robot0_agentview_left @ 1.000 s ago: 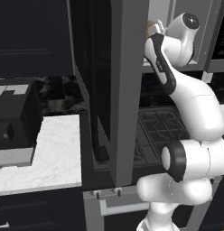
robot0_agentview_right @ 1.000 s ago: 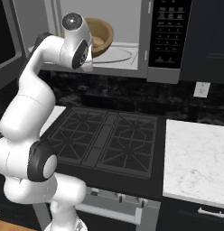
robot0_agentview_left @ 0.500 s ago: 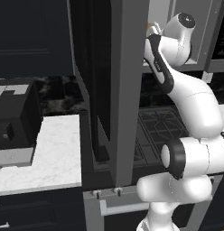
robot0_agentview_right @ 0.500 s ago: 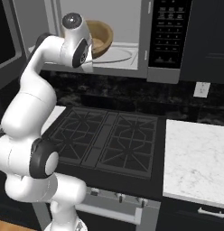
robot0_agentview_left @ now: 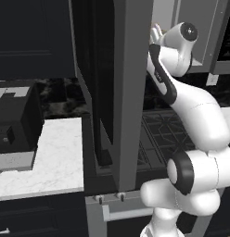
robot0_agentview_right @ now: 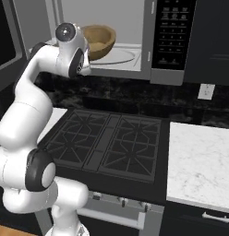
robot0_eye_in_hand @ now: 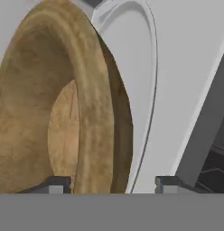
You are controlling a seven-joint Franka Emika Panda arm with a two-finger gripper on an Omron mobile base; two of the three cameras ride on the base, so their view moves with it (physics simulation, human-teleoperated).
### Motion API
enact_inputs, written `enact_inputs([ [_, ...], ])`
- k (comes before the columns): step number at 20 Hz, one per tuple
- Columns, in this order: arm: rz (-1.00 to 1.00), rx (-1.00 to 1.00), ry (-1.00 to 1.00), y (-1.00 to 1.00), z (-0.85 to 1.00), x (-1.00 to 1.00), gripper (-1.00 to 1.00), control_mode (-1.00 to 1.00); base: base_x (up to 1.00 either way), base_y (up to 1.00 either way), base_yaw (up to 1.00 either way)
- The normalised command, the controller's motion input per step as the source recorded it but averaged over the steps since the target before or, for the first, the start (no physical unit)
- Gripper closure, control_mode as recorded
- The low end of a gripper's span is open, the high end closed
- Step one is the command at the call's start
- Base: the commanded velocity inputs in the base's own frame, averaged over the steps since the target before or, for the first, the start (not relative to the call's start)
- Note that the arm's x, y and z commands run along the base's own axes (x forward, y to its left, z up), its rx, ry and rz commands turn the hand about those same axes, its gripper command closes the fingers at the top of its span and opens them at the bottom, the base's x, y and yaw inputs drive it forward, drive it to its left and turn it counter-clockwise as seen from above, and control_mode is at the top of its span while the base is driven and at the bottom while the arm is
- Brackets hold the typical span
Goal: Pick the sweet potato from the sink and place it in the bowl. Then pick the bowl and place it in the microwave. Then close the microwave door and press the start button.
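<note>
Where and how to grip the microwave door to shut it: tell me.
Take the microwave door at its free grey edge, coming from the stove side. It stands swung wide open, edge-on toward the robot, and that tall frame edge is its nearest exposed part, farthest from the hinge.

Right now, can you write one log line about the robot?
gripper: open, astride bowl rim | bowl: on white plate inside microwave | microwave door: open
</note>
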Motion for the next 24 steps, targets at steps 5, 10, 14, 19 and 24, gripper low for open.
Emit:
enact_inputs([
  [5, 0.01, 0.0, -0.19, -0.02, 0.58, -0.04, -1.0, -1.0, 0.0, 0.0, 0.0],
  [10, 0.03, 0.0, -0.14, -0.06, 0.33, -0.59, -1.0, -1.0, 0.0, 0.0, 0.0],
  [14, 0.02, -0.04, 0.0, -0.02, -0.01, -0.96, -1.0, -1.0, 0.0, 0.0, 0.0],
  [19, 0.0, -0.18, 0.0, 0.0, -0.54, -0.78, -1.0, -1.0, 0.0, 0.0, 0.0],
  [24, 0.03, -0.32, 0.0, -0.08, -1.0, -0.2, -1.0, -1.0, 0.0, 0.0, 0.0],
])
